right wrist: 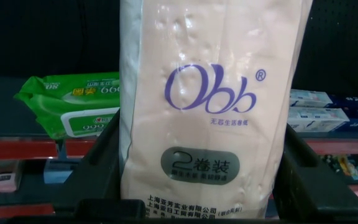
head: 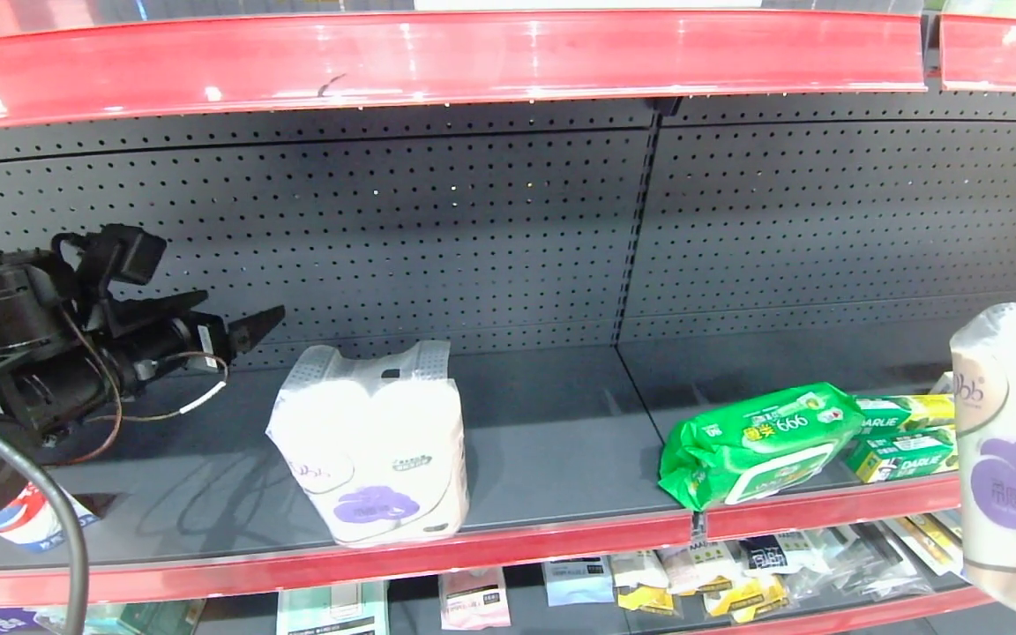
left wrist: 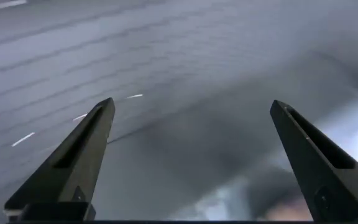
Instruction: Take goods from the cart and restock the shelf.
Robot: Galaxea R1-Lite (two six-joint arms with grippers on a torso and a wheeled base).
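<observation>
The step in hand is judged to be the placing of a second roll pack (head: pixel 1006 414) on the shelf (head: pixel 552 441). This pack is clamped upright between the two fingers of the right hand (right wrist: pixel 204 186), which press on its two sides low down. It is held in front of the shelf, to the right of the green wipes pack (head: pixel 759 441) and before the toothpaste boxes (head: pixel 905 437) that lie just beside that green pack.

A like pack (head: pixel 376 450) stands already on the shelf, well apart from the green wipes pack on its left side, near the red front edge (head: pixel 473 547). Between it and the green wipes pack a bare stretch of the board is seen, and this is probably the best place for the held pack.

To do the step well, the pack should be carried leftward past the green wipes pack and high enough over it, so that the wipes are not pushed or dragged. It should be lifted over the red front edge and not knocked against it. The pack is soft, so it should be kept upright and set fully on the board before the fingers are opened; otherwise it may tip forward.

The left hand (left wrist: pixel 192 106) is held with fingers wide apart and with nothing between them, beyond the standing pack on the side away from the green wipes pack. It is better kept there, out of the way.
</observation>
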